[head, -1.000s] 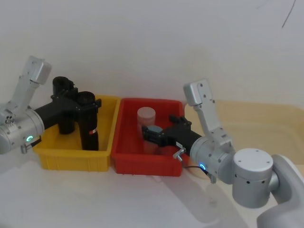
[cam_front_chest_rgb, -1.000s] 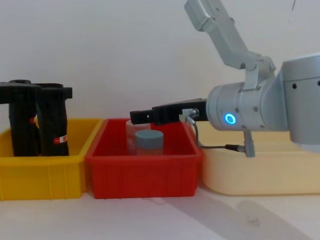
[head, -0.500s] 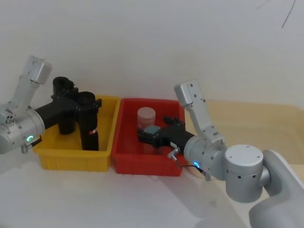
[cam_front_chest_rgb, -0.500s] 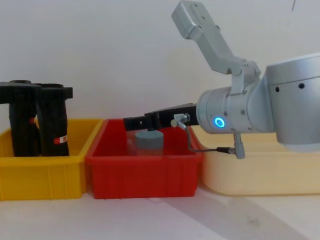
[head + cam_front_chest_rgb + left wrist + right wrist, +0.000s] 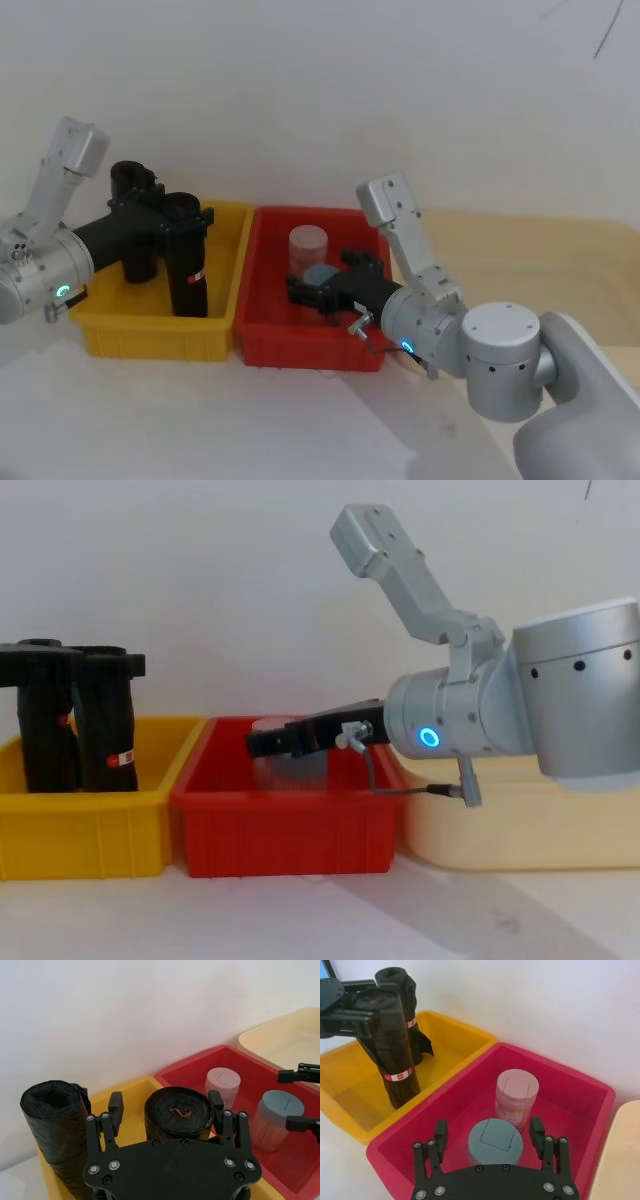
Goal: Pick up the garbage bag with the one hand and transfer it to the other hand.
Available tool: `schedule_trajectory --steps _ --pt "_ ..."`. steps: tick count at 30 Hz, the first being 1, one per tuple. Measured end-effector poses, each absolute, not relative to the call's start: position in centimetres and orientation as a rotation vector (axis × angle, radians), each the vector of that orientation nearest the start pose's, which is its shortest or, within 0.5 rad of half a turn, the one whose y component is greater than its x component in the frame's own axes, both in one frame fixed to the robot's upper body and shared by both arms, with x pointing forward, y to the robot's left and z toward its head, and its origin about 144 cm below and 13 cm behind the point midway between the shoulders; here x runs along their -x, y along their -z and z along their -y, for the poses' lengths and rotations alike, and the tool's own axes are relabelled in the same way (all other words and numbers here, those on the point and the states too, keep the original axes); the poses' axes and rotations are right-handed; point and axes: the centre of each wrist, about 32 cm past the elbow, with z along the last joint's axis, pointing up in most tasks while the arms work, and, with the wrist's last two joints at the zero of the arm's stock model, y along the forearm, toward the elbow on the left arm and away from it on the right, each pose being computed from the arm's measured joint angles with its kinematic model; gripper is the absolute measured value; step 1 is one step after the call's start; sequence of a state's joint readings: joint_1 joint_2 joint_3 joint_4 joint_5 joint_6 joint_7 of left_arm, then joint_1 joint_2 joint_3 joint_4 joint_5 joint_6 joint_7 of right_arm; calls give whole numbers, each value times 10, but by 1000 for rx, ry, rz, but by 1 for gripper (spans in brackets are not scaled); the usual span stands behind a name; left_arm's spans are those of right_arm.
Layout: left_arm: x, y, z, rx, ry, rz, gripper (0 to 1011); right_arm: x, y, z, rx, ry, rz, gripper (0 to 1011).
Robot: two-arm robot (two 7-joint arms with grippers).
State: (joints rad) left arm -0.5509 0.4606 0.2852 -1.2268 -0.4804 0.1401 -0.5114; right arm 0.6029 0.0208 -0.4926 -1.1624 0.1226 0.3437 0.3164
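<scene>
The garbage bag (image 5: 190, 272), a straight black roll with a red-and-white label, stands upright in the yellow bin (image 5: 150, 335). My left gripper (image 5: 186, 214), green ring on its wrist, is open, with a finger on each side of the roll's top (image 5: 179, 1112). From the side, the garbage bag (image 5: 110, 730) stands under the left gripper (image 5: 92, 664). My right gripper (image 5: 300, 291), blue ring on its wrist, is open low in the red bin (image 5: 262, 335). Its fingers (image 5: 441, 1132) straddle a grey-blue lidded jar (image 5: 495, 1142).
A lumpier black roll (image 5: 135, 235) stands behind the garbage bag in the yellow bin. A pink-lidded jar (image 5: 516, 1090) stands behind the grey-blue one in the red bin. A cream tray (image 5: 520, 830) lies to the right of the red bin.
My right arm has swung left and lower, bringing its open gripper down around the grey-blue jar. The left gripper and the garbage bag have not moved.
</scene>
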Motion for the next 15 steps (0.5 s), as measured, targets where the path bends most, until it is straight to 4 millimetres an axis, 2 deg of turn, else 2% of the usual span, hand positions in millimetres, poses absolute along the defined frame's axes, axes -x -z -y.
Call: schedule_trajectory --steps 15 --pt "-592 -1252 -331 -66 -979 12 1001 -596 -1230 95 308 846 -24 1000"
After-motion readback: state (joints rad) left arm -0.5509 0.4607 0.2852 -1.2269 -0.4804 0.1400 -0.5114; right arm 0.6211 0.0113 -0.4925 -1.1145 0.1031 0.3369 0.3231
